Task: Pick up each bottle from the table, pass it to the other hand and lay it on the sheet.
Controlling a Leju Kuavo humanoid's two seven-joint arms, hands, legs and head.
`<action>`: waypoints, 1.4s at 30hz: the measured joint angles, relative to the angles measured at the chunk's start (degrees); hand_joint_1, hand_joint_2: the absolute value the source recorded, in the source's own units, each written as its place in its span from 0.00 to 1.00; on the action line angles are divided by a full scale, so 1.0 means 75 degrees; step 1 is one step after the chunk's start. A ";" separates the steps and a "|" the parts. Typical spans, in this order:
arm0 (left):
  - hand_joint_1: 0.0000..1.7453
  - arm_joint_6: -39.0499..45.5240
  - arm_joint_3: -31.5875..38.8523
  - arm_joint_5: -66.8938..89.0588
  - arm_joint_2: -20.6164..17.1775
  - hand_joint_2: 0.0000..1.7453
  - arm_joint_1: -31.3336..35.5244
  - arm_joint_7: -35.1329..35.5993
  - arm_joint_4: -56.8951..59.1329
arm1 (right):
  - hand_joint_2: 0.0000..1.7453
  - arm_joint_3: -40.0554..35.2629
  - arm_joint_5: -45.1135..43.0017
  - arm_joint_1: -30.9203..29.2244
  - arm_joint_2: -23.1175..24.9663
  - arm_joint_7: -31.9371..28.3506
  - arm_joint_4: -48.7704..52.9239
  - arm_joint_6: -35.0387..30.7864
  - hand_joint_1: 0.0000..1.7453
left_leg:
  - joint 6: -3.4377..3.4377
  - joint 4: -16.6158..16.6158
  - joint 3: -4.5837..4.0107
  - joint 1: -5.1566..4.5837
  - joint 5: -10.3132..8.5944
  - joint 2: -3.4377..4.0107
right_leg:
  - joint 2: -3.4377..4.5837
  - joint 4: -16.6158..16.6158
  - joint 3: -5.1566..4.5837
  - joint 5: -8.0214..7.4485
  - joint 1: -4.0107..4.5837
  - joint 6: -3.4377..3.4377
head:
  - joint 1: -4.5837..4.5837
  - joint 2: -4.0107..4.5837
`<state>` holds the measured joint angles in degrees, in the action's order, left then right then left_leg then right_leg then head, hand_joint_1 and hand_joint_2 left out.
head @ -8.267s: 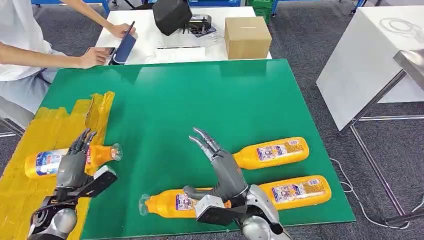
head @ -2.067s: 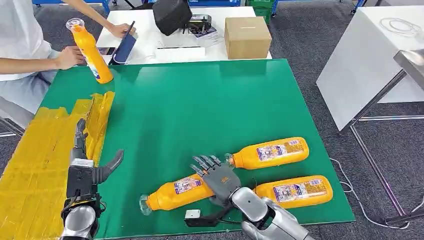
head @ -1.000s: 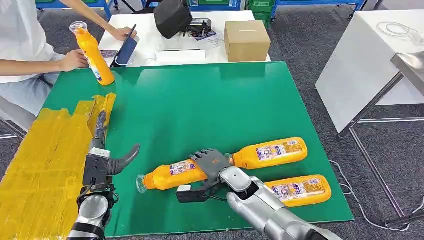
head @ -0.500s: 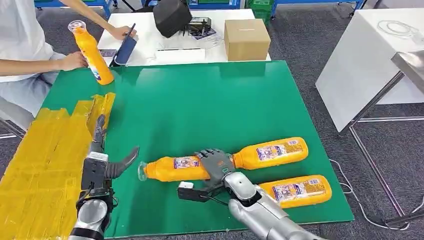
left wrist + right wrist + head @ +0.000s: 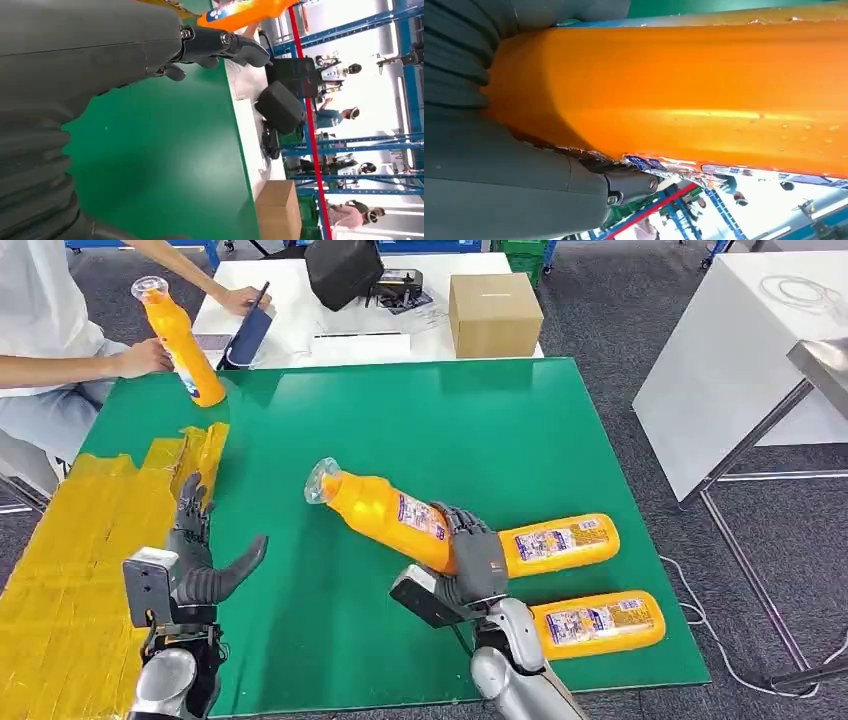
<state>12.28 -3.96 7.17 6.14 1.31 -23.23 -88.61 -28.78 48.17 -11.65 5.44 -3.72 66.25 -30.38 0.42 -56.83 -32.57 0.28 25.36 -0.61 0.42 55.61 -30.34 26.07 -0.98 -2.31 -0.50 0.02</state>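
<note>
My right hand [image 5: 474,558] grips an orange bottle [image 5: 385,508] by its lower body and holds it lifted above the green table [image 5: 400,430], cap end tilted up toward the left. In the right wrist view the bottle [image 5: 684,95] lies against the palm with fingers [image 5: 629,185] wrapped round it. My left hand [image 5: 195,555] is open with fingers spread, at the edge of the yellow sheet [image 5: 80,570]; its fingers [image 5: 220,45] hold nothing. Two more orange bottles [image 5: 558,543] [image 5: 598,621] lie on the table at the right.
A person at the far left holds another orange bottle [image 5: 180,340] upright at the table's back corner. Behind the green table a white table carries a cardboard box [image 5: 494,314], a black bag [image 5: 343,270] and a tablet [image 5: 248,335]. A white bench [image 5: 730,360] stands right.
My right hand has lifted the bottle off the table and tilted its cap end up and leftward. My left hand has risen and turned, still open. The person now holds the other bottle.
</note>
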 measured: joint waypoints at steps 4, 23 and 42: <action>0.00 -0.0009 0.0000 -0.0006 0.0000 1.00 -0.0010 0.0006 -0.0050 | 1.00 0.0140 -0.0003 0.0076 0.0026 0.0000 0.0114 0.0000 1.00 | 0.0000 0.0000 0.0000 0.0000 0.0000 0.0000 | 0.0000 0.0000 0.0001 0.0000 0.0000 0.0000 | -0.0003 0.0000; 0.00 -0.3241 -0.1131 -0.2093 -0.0414 1.00 0.0072 0.0469 -0.0286 | 1.00 0.0717 -0.3177 0.0205 0.0417 -0.2212 0.0323 0.1090 1.00 | 0.0000 0.0000 -0.0004 0.0000 0.0000 0.0002 | 0.0000 0.0000 -0.0006 0.0000 0.0000 0.0000 | -0.0003 0.0000; 0.00 -0.3637 -0.2069 -0.2422 -0.0740 1.00 0.0390 0.0533 -0.0315 | 1.00 0.0390 -0.3949 -0.0009 0.0685 -0.2801 0.0312 0.1871 1.00 | 0.0000 0.0000 -0.0006 0.0000 0.0000 0.0000 | 0.0000 0.0001 -0.0007 0.0000 0.0000 0.0000 | 0.0000 0.0000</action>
<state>-14.99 -19.48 -10.99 0.59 4.23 -19.23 -90.97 -25.86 18.56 -11.72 10.58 -24.72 68.59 -16.35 0.42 -56.83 -32.62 0.28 25.36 -0.61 0.42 55.62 -30.39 26.07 -0.98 -2.31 -0.50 0.02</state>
